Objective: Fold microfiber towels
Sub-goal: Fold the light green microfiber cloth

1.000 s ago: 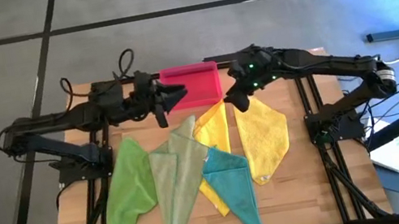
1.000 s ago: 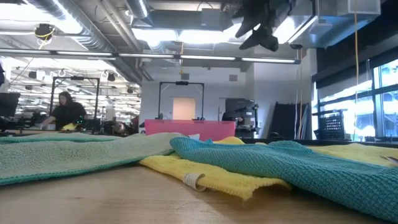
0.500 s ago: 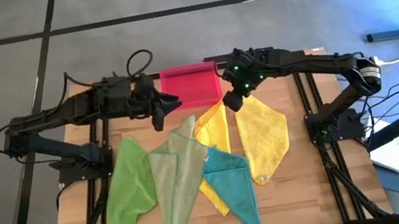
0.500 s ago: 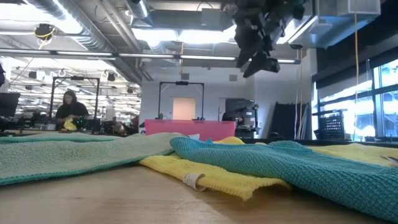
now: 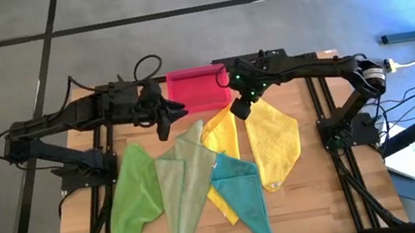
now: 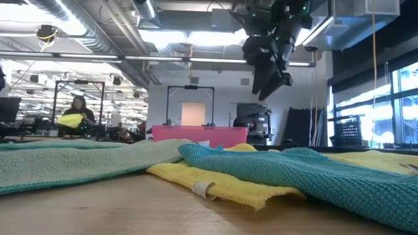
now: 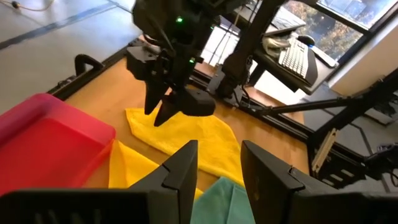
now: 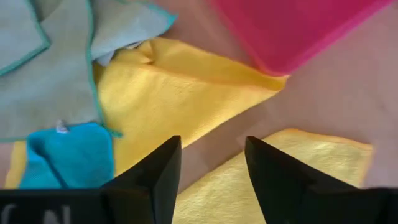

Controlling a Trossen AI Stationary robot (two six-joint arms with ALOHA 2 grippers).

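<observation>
Folding not started: all five towels lie loose on the wooden table (image 5: 317, 157).

Bright green microfibre cloth (image 5: 131, 194) at 8 o'clock, pale olive cloth (image 5: 183, 181), two yellow cloths (image 5: 273, 141), teal cloth (image 5: 239, 186) fanned mid-table; pink plastic tray (image 5: 198, 88) at 12. Left gripper (image 5: 164, 124) and right gripper (image 5: 238, 108) hover near the tray, fingers parted, empty. Every fold left to do.

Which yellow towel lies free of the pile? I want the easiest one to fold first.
The yellow towel on the right lies alone on the table; the other yellow towel is partly covered by the teal towel.
</observation>
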